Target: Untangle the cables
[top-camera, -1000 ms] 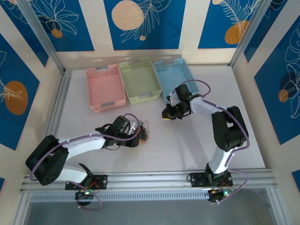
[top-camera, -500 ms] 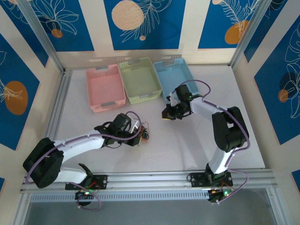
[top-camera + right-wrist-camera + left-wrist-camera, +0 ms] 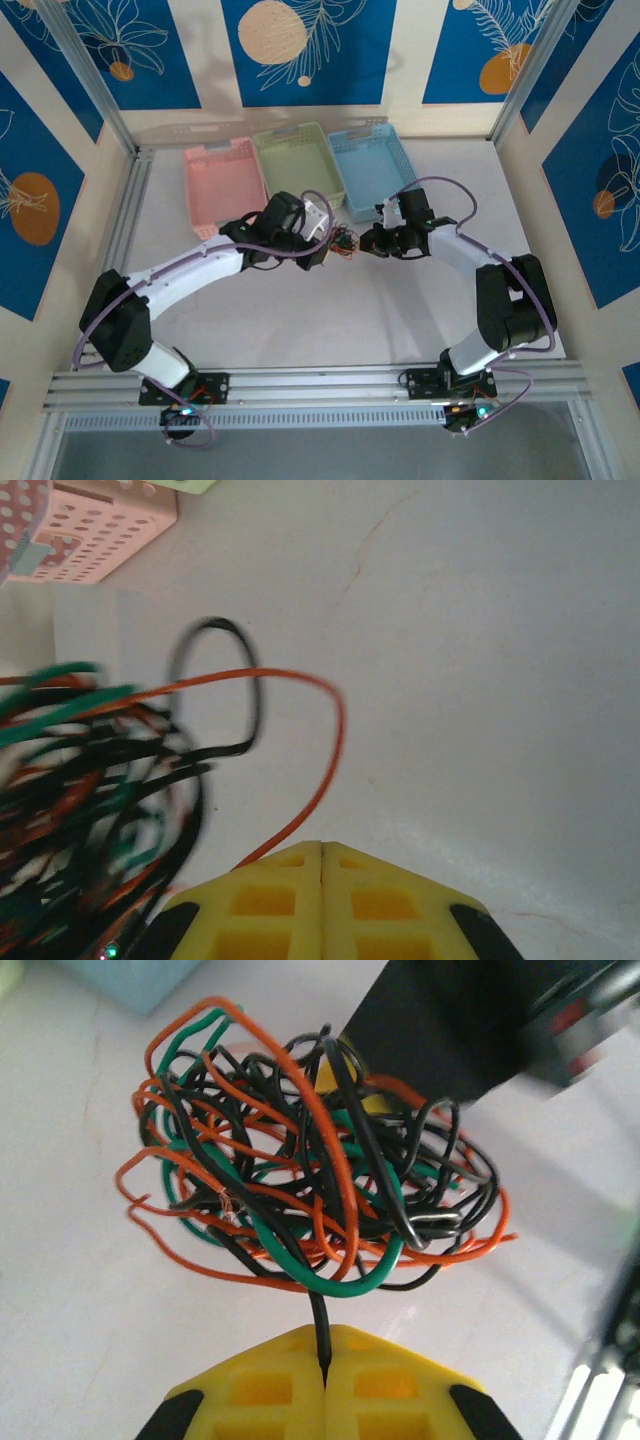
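The cables [image 3: 310, 1170], 1 tangled ball just ahead of the left claw [image 3: 323, 1358], are held by a black strand pinched there, while the right claw [image 3: 321, 872], pressed together, is set beside the ball, presumably for strands to be drawn apart.

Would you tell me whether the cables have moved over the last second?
Yes. The cables, pinched in the shut left gripper, have moved up and right in the top view, ending close to the blue basket.

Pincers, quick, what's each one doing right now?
Left pincer: closed on a black cable.
Right pincer: closed; orange cable beside it, grip unclear.
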Tool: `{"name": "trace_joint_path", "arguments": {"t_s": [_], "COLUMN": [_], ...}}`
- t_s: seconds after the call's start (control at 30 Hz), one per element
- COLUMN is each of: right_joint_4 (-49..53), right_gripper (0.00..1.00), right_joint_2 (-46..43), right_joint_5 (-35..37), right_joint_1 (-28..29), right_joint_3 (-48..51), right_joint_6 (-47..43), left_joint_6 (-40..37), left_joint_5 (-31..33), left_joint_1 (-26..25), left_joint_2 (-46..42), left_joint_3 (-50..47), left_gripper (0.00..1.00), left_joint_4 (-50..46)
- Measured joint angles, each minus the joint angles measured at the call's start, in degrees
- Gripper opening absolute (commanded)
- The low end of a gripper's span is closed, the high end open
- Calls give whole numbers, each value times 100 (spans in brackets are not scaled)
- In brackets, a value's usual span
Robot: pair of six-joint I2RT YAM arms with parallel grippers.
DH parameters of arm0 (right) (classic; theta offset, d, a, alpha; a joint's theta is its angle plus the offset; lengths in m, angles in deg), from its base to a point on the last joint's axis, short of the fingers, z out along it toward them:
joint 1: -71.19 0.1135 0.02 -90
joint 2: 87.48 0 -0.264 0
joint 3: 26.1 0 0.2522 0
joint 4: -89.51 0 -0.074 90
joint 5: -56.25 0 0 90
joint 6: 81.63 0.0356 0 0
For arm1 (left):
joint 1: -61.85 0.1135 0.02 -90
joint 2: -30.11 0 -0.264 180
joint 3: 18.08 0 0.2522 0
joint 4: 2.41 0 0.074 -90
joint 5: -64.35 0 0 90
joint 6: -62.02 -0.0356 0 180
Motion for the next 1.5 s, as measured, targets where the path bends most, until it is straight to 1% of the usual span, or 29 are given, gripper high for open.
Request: {"name": "trace_joint_path", "arguments": {"t_s": [0.1,0.17,0.23,0.43,0.57,0.67,0.87,0.97,1.23,1.5], "right_joint_4": [-111,-155,-186,-179,-188,-166,-142,-166,-435,-564], "right_gripper": [13,16,25,30,29,29,29,29,29,29], "right_joint_2": [-52,-52,-52,-55,-46,39,721,1032,1180,1440], "right_joint_5": [-37,-42,-85,-146,-321,-236,-229,-197,-114,-13], "right_joint_1": [2,22,39,302,555,693,562,599,743,743], "right_joint_3": [33,33,33,31,33,26,-223,-295,-295,-326], "right_joint_6": [37,57,59,111,455,800,1438,1720,2367,2653], "left_joint_6": [0,4,33,90,136,195,332,391,501,501], "left_joint_5": [155,138,31,-289,-496,-581,-717,-763,-837,-859], "left_joint_1": [68,118,212,503,575,616,769,824,868,881], "left_joint_2": [295,522,640,640,686,693,673,671,671,671], "left_joint_3": [-452,-850,-1141,-1296,-1296,-1303,-1558,-1679,-1694,-1694], "left_gripper": [0,0,0,0,0,0,0,0,0,0], "left_joint_4": [122,354,498,946,1158,1257,1591,1620,1788,1860]}}
